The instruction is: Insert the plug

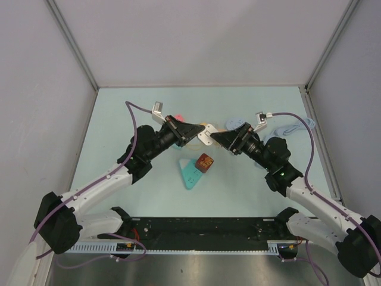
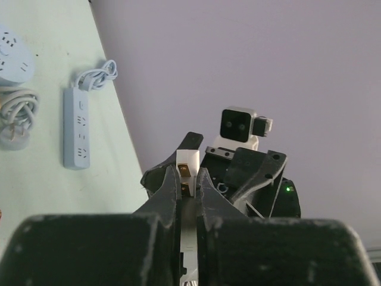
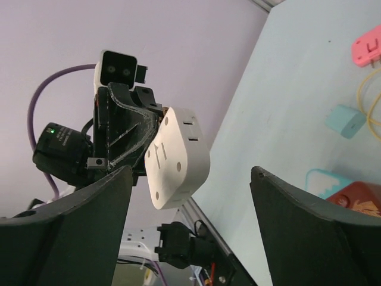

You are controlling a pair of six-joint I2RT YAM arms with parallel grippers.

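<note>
Table [image 1: 119, 119]: pale green. Both arms reached in from the near edge and met over its middle, so the work was going on in the air, not on the top.
Left gripper [image 1: 196, 134]: the jaws were clamped on the plug by the brass at its tip. I took that as a way to keep its broad face free.
Right gripper [image 1: 219, 138]: the jaws stood wide apart with the plug in view between them. It was nose to nose with the left one, lined up as if to take the plug. I could not tell whether a fingertip touched it.
Strip [image 2: 77, 134]: a blue-grey power strip lay flat at the right side of the table, sockets up and lead bundled at one end. It was well apart from both grippers and looked the likely place for the plug.
Tray [image 1: 189, 174]: teal, lying on the table below the grippers.
Box [image 1: 205, 161]: red-brown, touching the tray's edge. It carried some print that was too small to read.
Plug [image 3: 178, 158]: a white rounded block held up off the table. Its slotted face was turned to the right gripper, and brass showed at its tip between the left fingers.
Charger [image 3: 345, 121]: small and teal, lying beside a yellow lead.
Writing: I could read no brand or lettering anywhere.
</note>
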